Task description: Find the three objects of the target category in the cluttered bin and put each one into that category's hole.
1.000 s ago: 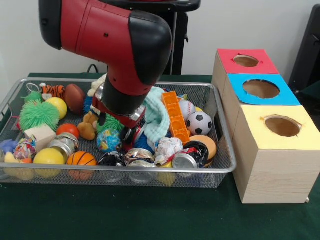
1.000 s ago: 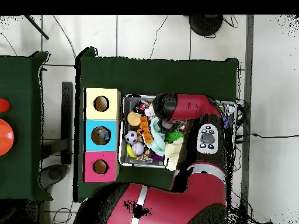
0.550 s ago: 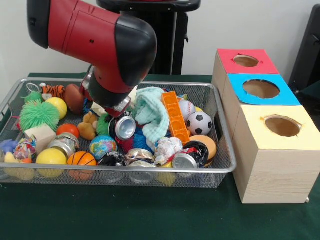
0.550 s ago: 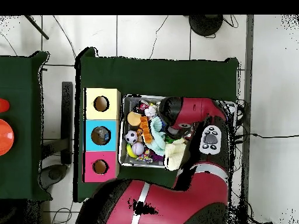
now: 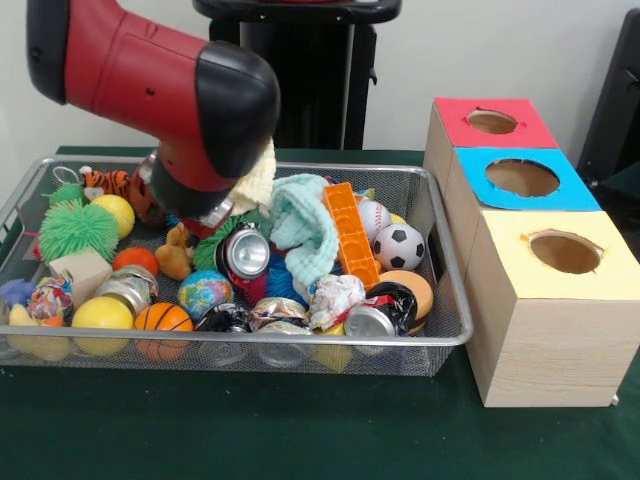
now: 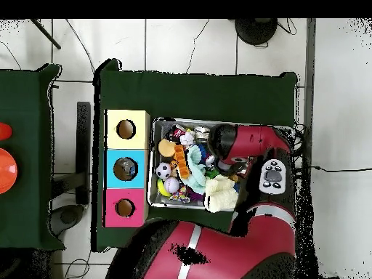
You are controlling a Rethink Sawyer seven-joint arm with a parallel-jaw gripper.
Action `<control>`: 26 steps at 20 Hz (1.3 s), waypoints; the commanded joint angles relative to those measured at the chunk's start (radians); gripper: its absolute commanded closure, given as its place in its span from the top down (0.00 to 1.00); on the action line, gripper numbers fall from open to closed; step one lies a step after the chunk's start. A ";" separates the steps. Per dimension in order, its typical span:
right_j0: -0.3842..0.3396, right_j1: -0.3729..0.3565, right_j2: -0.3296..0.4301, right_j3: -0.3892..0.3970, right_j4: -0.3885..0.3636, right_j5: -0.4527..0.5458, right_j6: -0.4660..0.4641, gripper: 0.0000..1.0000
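Note:
A wire bin (image 5: 452,300) holds a heap of toys, balls and cans. A silver can (image 5: 245,252) lies tilted on the pile at mid-bin, its top facing me. Two more crushed cans (image 5: 370,320) (image 5: 127,290) lie along the front wall. The gripper (image 5: 205,212) is tucked under the red and black wrist, just up and left of the tilted can, and the arm hides its state. In the overhead view only the arm's wrist (image 6: 234,142) shows above the bin (image 6: 153,161). Right of the bin stand three boxes with holes: red (image 5: 490,122), blue (image 5: 522,178), yellow (image 5: 565,250).
An orange block (image 5: 352,232), a mint cloth (image 5: 305,230), a soccer ball (image 5: 398,246), a baseball (image 5: 373,215), a globe ball (image 5: 205,293), a basketball (image 5: 162,318), yellow balls (image 5: 97,314) and a green spiky ball (image 5: 77,230) crowd the bin.
The arm has swung left across the front view. The silver can came up tilted with its top showing and has stayed about where it was half a second ago.

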 commanded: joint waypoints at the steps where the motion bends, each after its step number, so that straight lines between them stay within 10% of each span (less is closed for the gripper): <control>1: -0.042 -0.059 0.077 0.106 -0.045 -0.012 -0.162 1.00; 13: -0.185 -0.211 0.190 0.141 -0.042 0.067 -0.391 1.00; 26: -0.278 -0.265 0.395 0.252 -0.003 -0.275 -0.266 1.00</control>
